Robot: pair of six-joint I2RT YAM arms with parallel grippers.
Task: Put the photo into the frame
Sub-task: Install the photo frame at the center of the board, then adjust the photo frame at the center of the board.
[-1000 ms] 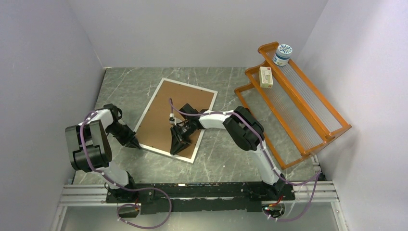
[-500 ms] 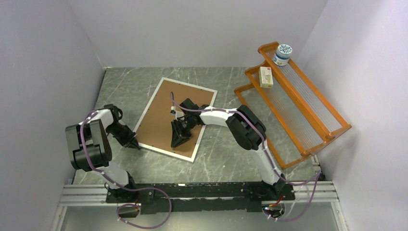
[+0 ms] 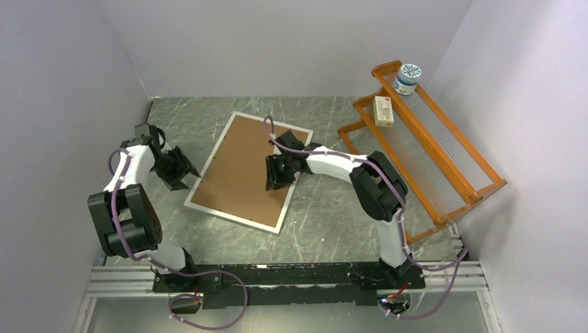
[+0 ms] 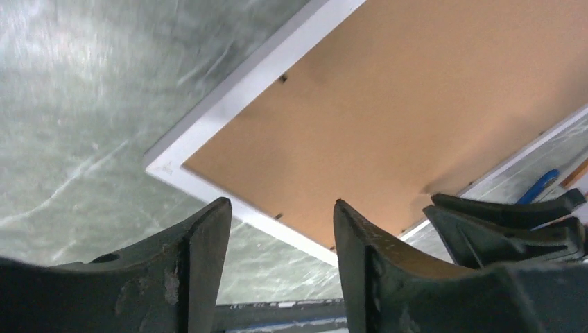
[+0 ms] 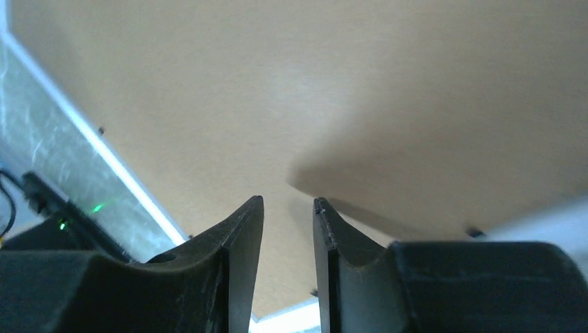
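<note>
Frame (image 3: 232, 218) face down on table (image 3: 312, 229), long axis near-left to far-right; thin silvery rim, matte brown backing board (image 3: 239, 166). Left hand (image 4: 281, 203) spread wide, right hand (image 5: 288, 201) slightly parted, both empty.

1. An orange rack (image 3: 380, 69) with long stepped shelves stands at the right side of the counter (image 3: 326, 215), turned at an angle.
2. A small round jar (image 3: 407, 78) with a patterned white lid stands upright at the far end of the top shelf.
3. A small pale box (image 3: 383, 110) sits one step lower, near the jar.
4. A plain brown board (image 3: 236, 166) lies flat near the middle of the grey marbled counter.
5. Plain pale walls (image 3: 277, 41) close three sides.
</note>
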